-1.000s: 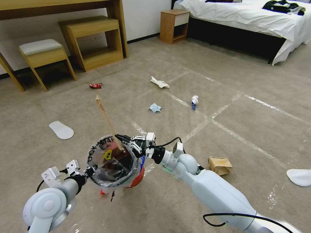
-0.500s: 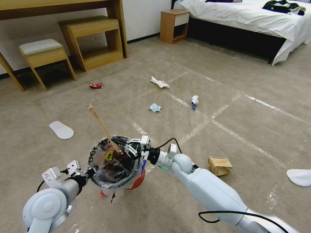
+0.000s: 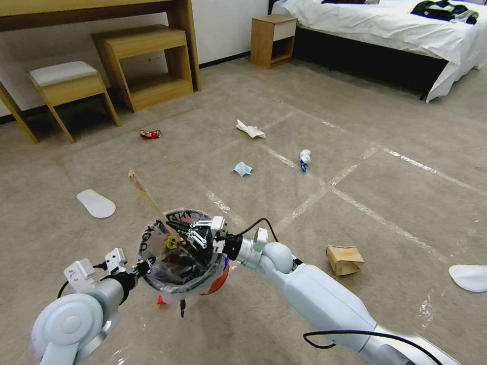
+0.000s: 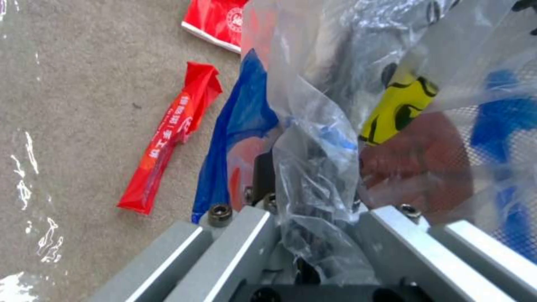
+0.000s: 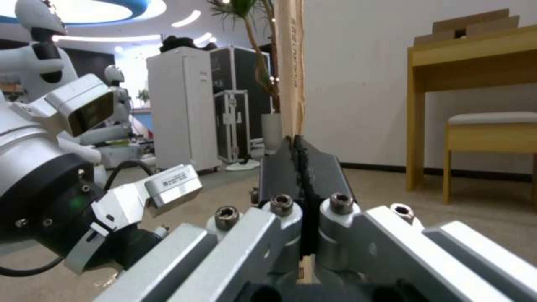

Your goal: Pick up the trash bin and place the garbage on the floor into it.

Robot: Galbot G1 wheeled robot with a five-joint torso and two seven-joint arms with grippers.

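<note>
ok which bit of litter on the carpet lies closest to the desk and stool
The crushed red can: it lies just in front of the wooden stool, nearer the desk than the white crumpled paper, pale blue mask or brown paper bag.

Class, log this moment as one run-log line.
left tool: holds bin rim | right tool: grips stick over bin | wrapper: on floor

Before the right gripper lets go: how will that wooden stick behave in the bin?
The wooden stick looks stiff and light. It looks short enough to fit inside the trash bin, so it will probably lean on the inner side. Held only by the left gripper at the rim, the bin might tilt slightly.
</note>
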